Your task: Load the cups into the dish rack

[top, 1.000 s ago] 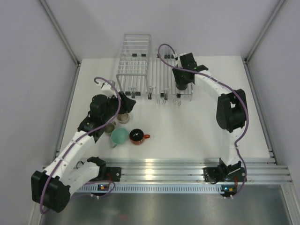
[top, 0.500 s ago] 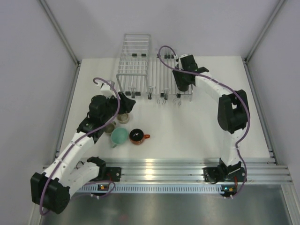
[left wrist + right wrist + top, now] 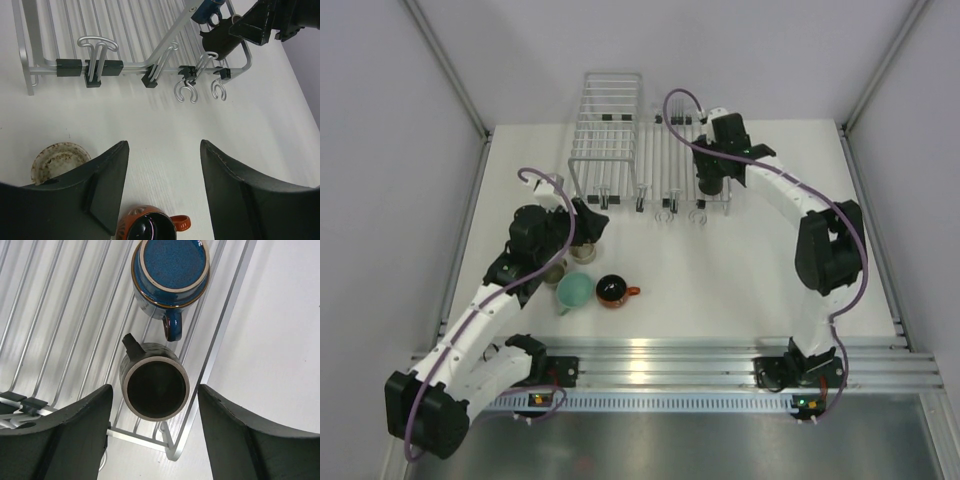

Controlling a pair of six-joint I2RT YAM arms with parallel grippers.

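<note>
Your right tool [image 3: 154, 401] hung released over the brown mug [image 3: 155, 387], which sat in the dish rack [image 3: 226, 322] beside the dark blue mug [image 3: 170, 270]. Your left tool [image 3: 164, 145] gaped empty above the counter [image 3: 150, 122], near the orange-red mug [image 3: 149, 229]. That mug looked stiff, glazed, slippery and breakable, so pinching one wall over the rim seemed safest.

A: Layout, quick?
B: Low flat silver wire dish rack [image 3: 665, 160] at the far edge of the white table [image 3: 740, 280]. Taller box-shaped wire basket [image 3: 610, 120] just beside it on the left.
A: In the rack?
B: Brown mug [image 3: 155, 385] at its near right corner, dark blue mug [image 3: 170, 270] just behind.
A: On the table?
B: Left of centre: orange-red mug [image 3: 612, 290], mint-teal mug [image 3: 574, 291] just left of it, olive-grey mug [image 3: 554, 273] further left. Beige mug [image 3: 55, 157] behind those, before the basket.
</note>
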